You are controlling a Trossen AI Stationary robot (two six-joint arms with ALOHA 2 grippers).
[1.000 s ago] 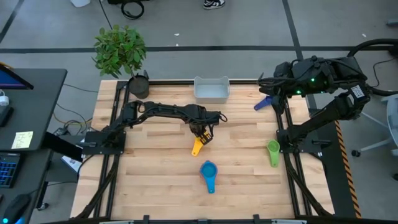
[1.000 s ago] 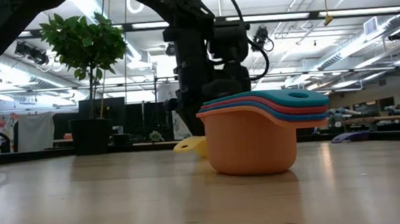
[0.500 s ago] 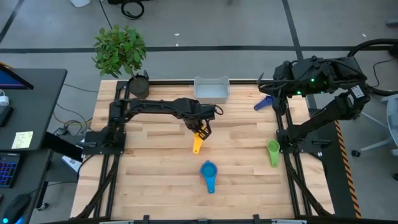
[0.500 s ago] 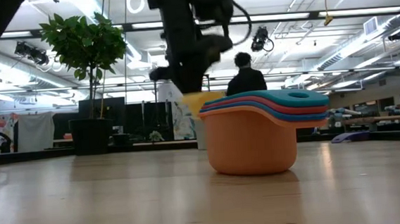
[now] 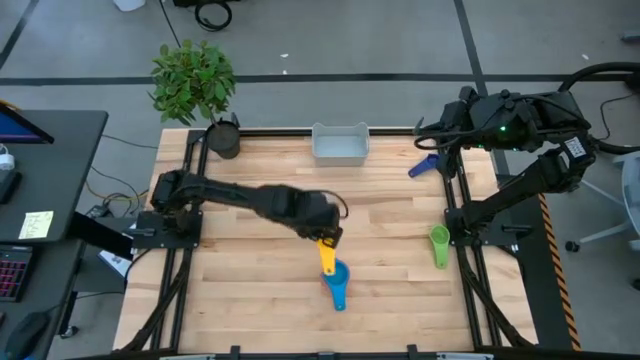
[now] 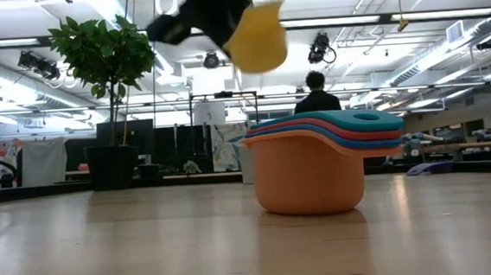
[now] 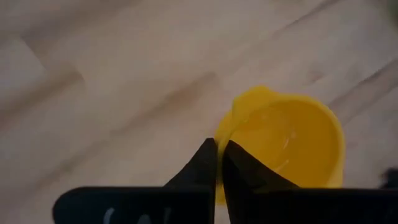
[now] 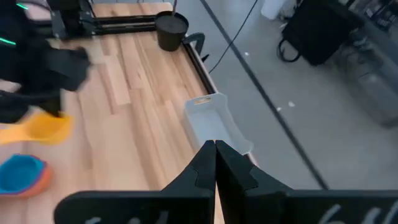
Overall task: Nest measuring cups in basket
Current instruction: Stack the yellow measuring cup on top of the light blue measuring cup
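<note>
Yellow cup is hanging clear of the bench, clenched at its rim by the left gripper, just beside the nested stack with its blue cup on top. In my judgement, nesting it well is calling for centring the bowl over the stack, lining up the handles, then lowering level before letting go. Farther from the stack, the basket is sitting empty at the bench's far edge, a green cup near the right arm's base, a purple cup just below the right gripper, which is waiting pinched shut on nothing.

We see a wooden table. On it sit a stack of cups, a green cup, a purple cup, a white basket and a dark pot.
</note>
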